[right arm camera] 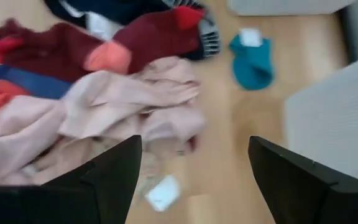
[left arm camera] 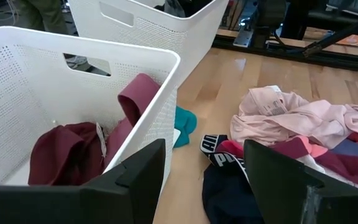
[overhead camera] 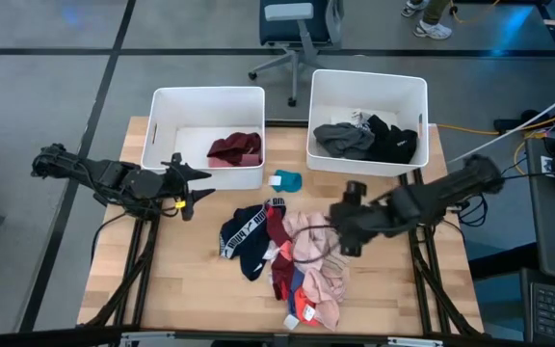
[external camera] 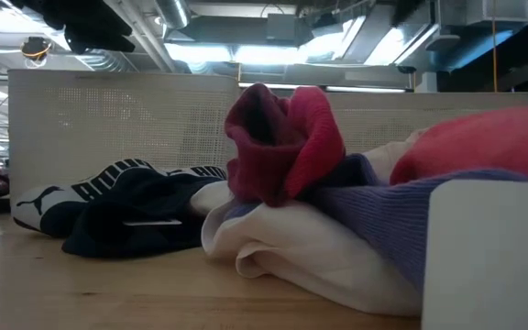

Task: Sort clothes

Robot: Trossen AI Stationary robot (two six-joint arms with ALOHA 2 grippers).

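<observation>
Pick step: your right gripper [overhead camera: 340, 234] hangs wide open and empty over the pink garment [overhead camera: 318, 253] in the pile; next, lower and close on it.

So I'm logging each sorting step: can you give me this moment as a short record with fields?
left bin: maroon garment inside
right bin: grey garment and black garment inside
table: mixed pile of unsorted clothes; teal piece lying apart near the bins
left gripper: open, empty, beside the left bin
right gripper: open, empty, over the pile's pink garment
</observation>
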